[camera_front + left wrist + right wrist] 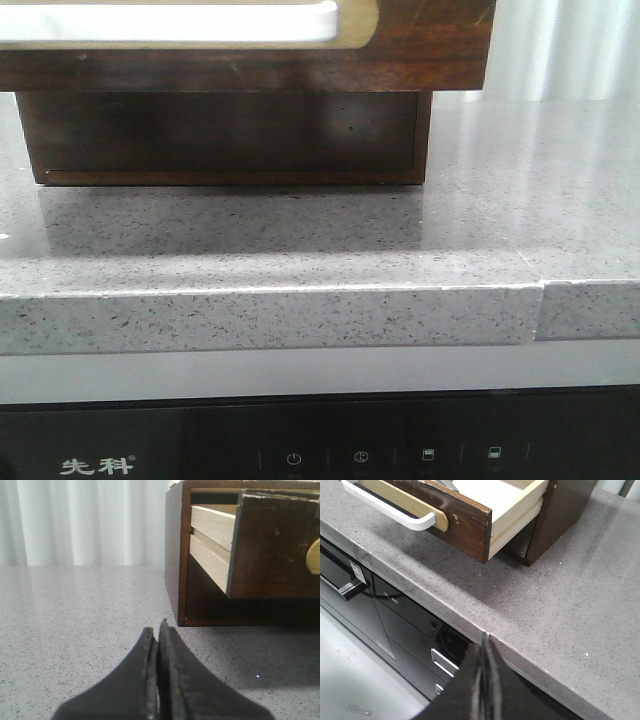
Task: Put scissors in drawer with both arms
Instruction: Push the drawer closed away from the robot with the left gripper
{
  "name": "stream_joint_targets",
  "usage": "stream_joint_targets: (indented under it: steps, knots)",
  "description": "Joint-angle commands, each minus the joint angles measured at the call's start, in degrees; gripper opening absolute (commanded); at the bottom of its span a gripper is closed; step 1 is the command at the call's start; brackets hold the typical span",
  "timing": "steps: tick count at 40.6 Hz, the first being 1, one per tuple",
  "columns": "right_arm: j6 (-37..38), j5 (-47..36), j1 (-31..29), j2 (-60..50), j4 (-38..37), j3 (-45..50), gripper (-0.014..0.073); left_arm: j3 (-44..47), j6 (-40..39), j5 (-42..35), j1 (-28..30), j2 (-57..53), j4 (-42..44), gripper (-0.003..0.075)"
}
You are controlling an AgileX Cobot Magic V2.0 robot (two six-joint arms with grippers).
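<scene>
The drawer (430, 40) stands pulled out of the dark wooden box (220, 135), its white bar handle on a tan strip facing me. Its front (465, 520) hangs over the grey counter, and the pale inside is open. A grey sliver (449, 484) lies inside at the picture's edge; I cannot tell whether it is the scissors. My left gripper (157, 630) is shut and empty, low over the counter to the left of the box (172, 555) and the drawer (270, 545). Over the counter's front edge, my right gripper (485, 642) is shut and empty. Neither gripper shows in the front view.
The speckled grey counter (300, 240) has a front edge with a seam (541, 300). Below it sits a black appliance panel (360, 455), and dark cabinet fronts with a handle (345, 587). White curtains (75, 520) hang behind the counter.
</scene>
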Motion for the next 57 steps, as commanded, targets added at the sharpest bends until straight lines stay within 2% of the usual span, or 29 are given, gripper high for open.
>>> stream_joint_targets:
  steps: [1, 47, 51, 57]
  knots:
    - [0.14, -4.11, -0.22, 0.68, -0.52, -1.25, -0.0069, 1.55, 0.23, -5.10, 0.32, -1.10, -0.36, -0.0020]
    - [0.14, -4.76, -0.22, 0.01, -0.52, -0.58, -0.0069, 1.55, 0.23, -5.95, 0.40, -1.10, -0.36, -0.0020]
    - [-0.41, -7.73, -4.16, -2.61, -2.68, 2.44, -0.0069, 1.55, 0.23, -5.95, 0.40, -1.10, -0.36, -0.0020]
    - [-0.41, -19.74, -14.46, -8.92, -2.91, 12.07, -0.0069, 1.55, 0.23, -5.95, 0.40, -1.10, -0.36, -0.0020]
